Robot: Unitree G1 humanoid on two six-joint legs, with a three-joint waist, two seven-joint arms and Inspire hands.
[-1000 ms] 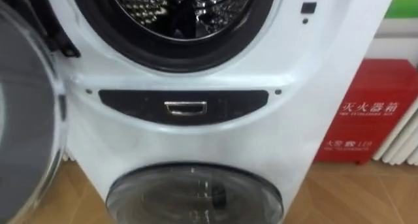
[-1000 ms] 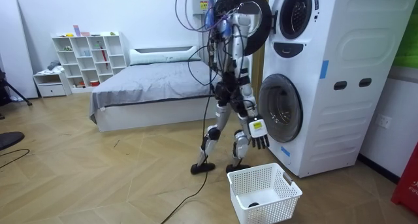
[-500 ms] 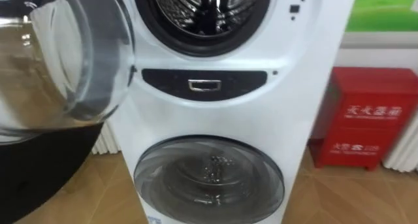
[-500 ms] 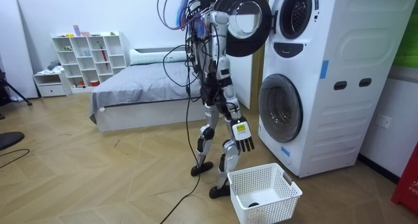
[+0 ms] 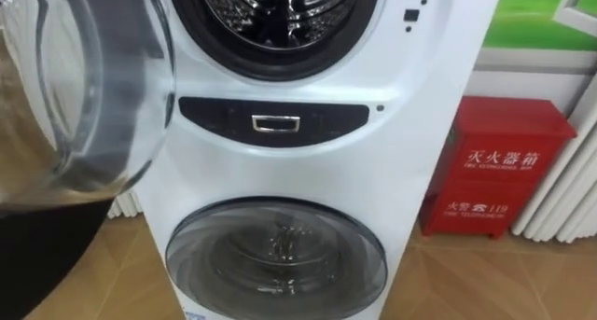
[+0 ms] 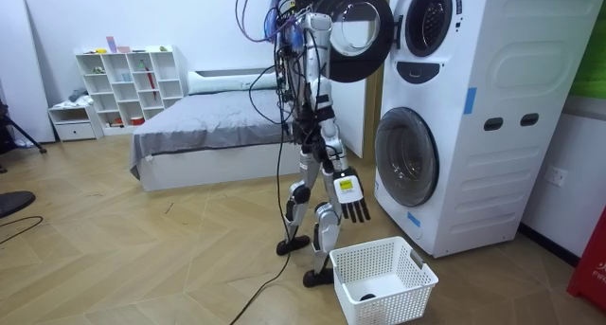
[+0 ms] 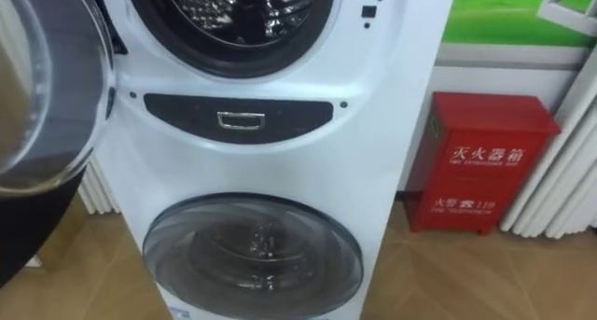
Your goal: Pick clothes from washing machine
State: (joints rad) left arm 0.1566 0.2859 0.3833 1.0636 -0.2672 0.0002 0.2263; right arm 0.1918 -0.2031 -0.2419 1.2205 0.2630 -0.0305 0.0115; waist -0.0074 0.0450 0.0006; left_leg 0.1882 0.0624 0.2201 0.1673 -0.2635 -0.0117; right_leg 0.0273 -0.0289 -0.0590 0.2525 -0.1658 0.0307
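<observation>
– Room view, to begin: why does the upper door stand swung out like that?
– To leave the mouth of the upper drum clear, I'd say. The robot stands facing the stacked washing machine. The white laundry basket sits on the floor just beside its feet, before the shut lower door, ready to take whatever comes out.
– And the clothes?
– What shows of the drum is bare ribbed metal. A small dark lump lies in the basket, possibly a garment, but it is too small to tell.
– The fingers?
– The right hand hangs by the thigh above the basket, fingers straight and loosely spread, holding nothing. The left arm hangs down too; what it does there I cannot tell.
</observation>
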